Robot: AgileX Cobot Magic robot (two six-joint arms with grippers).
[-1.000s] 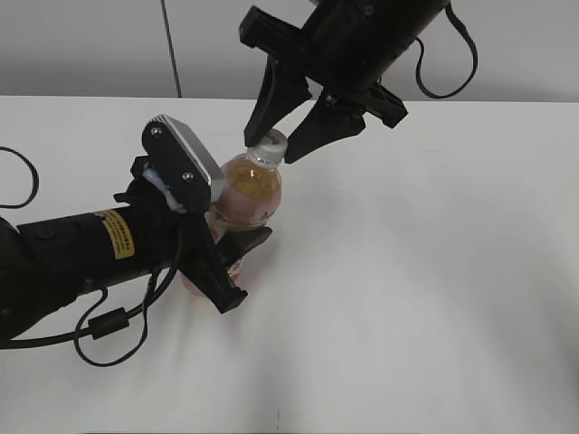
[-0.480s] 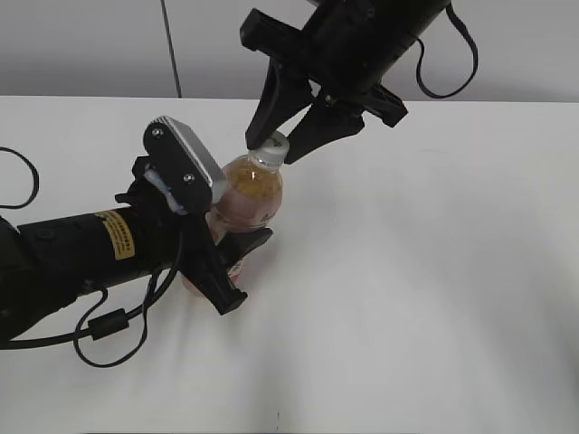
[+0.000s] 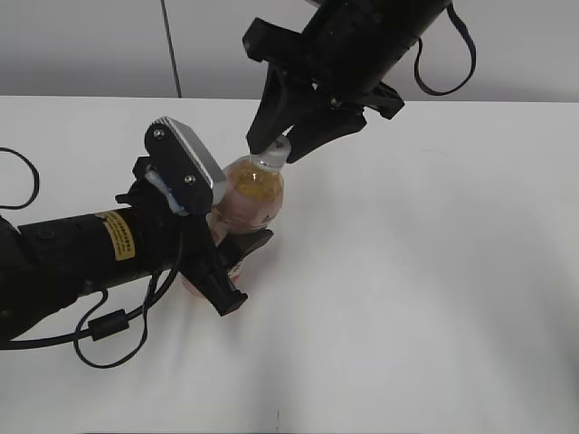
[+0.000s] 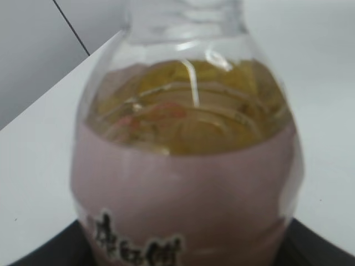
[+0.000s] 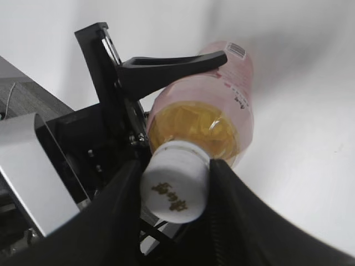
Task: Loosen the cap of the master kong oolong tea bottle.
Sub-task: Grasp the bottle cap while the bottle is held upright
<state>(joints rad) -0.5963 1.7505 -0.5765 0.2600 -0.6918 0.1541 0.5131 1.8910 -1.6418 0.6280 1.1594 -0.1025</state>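
The master kong oolong tea bottle (image 3: 251, 194) is held tilted above the white table, amber tea above a pale pink label. My left gripper (image 3: 233, 262) is shut on its lower body; the label fills the left wrist view (image 4: 183, 199). The white cap (image 3: 278, 145) with a dark mark on top sits on the bottle neck. My right gripper (image 3: 280, 149) comes down from above and is shut on the cap; in the right wrist view both black fingers press the cap (image 5: 175, 187) from either side, above the bottle (image 5: 222, 111).
The white table (image 3: 425, 271) stretches to the right and front. A grey wall with a dark seam (image 3: 170, 45) stands behind. Black cables (image 3: 99, 330) hang from the left arm near the table's front left.
My right gripper has closed its fingers in onto the cap and shifted slightly. The bottle and left gripper have not moved.
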